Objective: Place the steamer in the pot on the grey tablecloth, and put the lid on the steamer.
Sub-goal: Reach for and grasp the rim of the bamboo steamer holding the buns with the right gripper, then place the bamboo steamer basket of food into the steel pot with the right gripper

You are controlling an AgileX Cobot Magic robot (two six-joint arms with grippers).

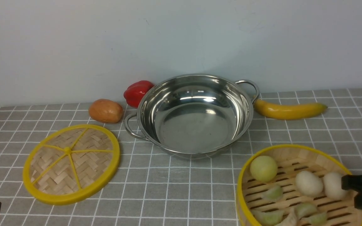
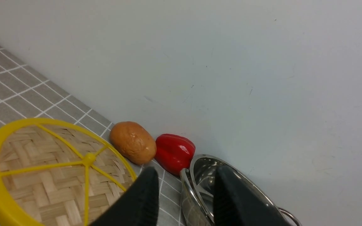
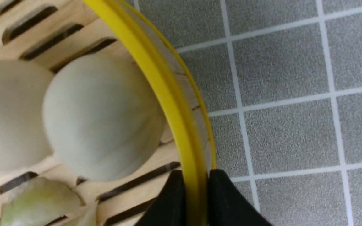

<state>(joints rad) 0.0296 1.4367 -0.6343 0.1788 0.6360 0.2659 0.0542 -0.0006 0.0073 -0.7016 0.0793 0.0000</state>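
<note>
Within right hand (image 3: 196, 176), steamer (image 3: 168, 94) rim.

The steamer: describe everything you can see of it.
The steamer is a round bamboo basket with a yellow rim, pale upright slat walls and a slatted floor with dark gaps. It stands upright, lidless, on the grey tablecloth at the near right, apart from the pot. Its near side is out of frame. Inside lie a pale green ball, two white egg-shaped pieces and several greenish dumplings. The right gripper pinches its right wall, one finger inside, one outside.
</note>
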